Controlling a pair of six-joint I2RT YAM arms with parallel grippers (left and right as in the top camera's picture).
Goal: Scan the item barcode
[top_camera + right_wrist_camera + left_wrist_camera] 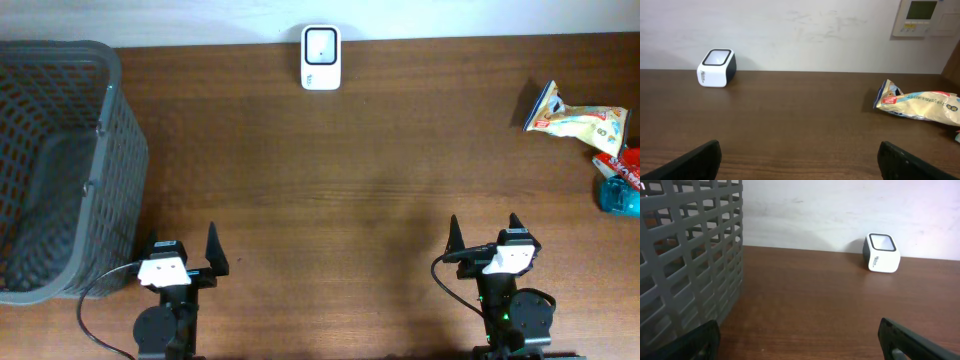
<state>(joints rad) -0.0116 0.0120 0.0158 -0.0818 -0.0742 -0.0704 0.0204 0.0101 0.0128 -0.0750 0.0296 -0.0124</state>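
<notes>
Overhead, left gripper (184, 242), right gripper (484, 228) both agape, empty (scanner (321, 58), snack bag (580, 122) well apart)

Dark brown wooden table (330, 180) fills the overhead view — a pale, scuffed wall (815, 30) runs along its 12 o'clock edge, with a beige control panel (922, 15) mounted on it, visible only in the right wrist view.

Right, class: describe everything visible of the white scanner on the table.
The scanner is a small white box, plastic by its look, with a dark back and a pale square window on its slanted top. Small print marks its front. It stands upright at the far edge of the brown table, touching nothing else.
</notes>
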